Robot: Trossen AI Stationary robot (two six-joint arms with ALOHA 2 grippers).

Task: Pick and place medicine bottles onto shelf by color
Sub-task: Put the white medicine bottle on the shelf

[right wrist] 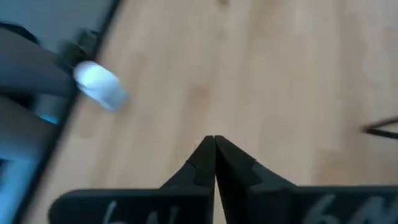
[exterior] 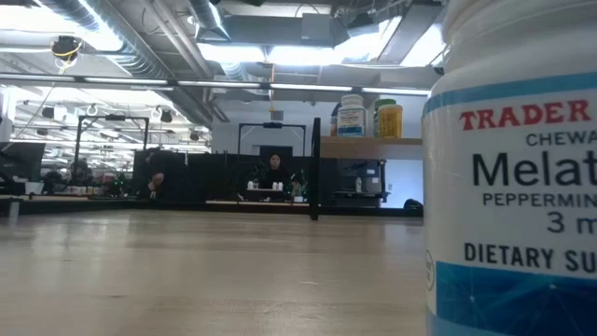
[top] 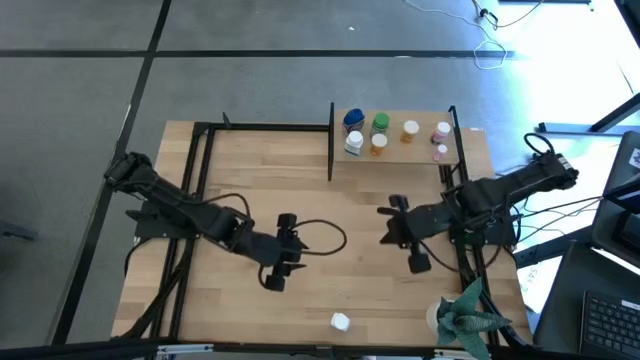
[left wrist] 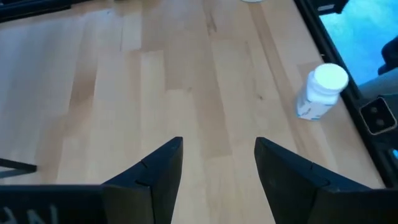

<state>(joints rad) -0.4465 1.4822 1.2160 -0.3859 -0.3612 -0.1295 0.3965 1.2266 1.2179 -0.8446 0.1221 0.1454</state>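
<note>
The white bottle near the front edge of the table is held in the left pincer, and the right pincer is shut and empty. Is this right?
Not quite. The white bottle stands alone on the table, apart from both arms. The left pincer is open and holds nothing, as the left wrist view shows. The right pincer is indeed shut and empty.

Cut off, blurred, or too small to read

In the low view a white bottle (exterior: 522,177) is cut by the right edge, its label only partly readable. The shelf (top: 400,150) bottles are too small for labels; a lone bottle (right wrist: 99,86) is blurred in the right wrist view.
</note>
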